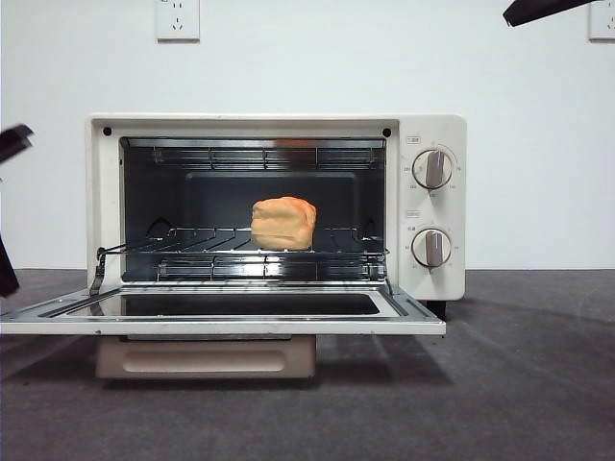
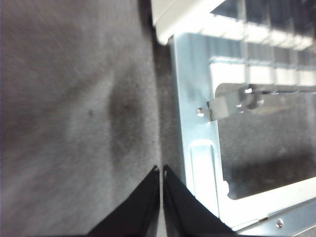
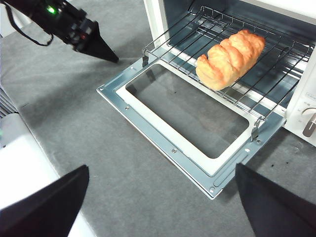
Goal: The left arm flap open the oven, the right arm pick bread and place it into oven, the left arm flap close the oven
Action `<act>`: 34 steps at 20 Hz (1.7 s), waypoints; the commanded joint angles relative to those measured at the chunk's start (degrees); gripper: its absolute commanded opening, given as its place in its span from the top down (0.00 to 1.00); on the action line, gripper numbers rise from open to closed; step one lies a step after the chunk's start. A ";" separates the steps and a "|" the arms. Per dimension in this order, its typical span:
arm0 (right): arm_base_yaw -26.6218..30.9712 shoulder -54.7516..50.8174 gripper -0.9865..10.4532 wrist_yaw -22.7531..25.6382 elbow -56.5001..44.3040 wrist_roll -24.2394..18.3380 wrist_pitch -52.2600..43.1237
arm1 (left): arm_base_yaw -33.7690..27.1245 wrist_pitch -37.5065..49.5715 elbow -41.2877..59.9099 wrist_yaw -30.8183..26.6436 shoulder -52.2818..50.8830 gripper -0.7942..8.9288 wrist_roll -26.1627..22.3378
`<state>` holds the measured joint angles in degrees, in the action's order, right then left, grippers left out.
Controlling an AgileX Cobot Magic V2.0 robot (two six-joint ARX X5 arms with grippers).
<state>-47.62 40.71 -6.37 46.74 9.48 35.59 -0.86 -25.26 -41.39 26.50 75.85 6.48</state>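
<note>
The oven (image 1: 279, 206) door lies flat open, the bread (image 1: 283, 223) on its rack. The left gripper (image 2: 161, 170), jaws pressed together, hovers beside the door. The right gripper (image 3: 158, 197) hangs spread wide, empty.

Wall sockets (image 1: 178, 19), grey tabletop (image 1: 519, 384).

Lab-style test bench, bare white wall (image 1: 307, 58), wall sockets (image 1: 178, 18), grey felt tabletop (image 1: 519, 384), lone oven (image 1: 437, 130)
</note>
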 commanded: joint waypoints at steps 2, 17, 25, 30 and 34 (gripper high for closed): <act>-0.59 0.37 0.50 0.35 0.83 0.57 -0.42 | 0.44 1.55 -0.42 2.08 5.62 0.90 -1.86; -0.59 0.37 0.50 0.39 0.83 0.59 -0.42 | 0.81 2.73 -0.42 14.19 13.11 0.90 -3.19; -0.59 0.37 0.50 0.37 0.83 1.03 -0.39 | -1.36 6.95 -0.46 22.88 12.94 0.90 0.13; -0.59 0.37 0.50 0.37 0.83 1.05 -0.39 | -3.13 12.13 -0.46 27.28 12.90 0.90 4.09; -0.59 0.37 0.50 0.37 0.83 1.55 -0.39 | -3.80 17.73 -0.46 27.80 12.90 0.90 7.80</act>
<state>-47.62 40.69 -6.04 46.74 10.20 35.62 -4.73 -8.80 -41.17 52.71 88.20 13.10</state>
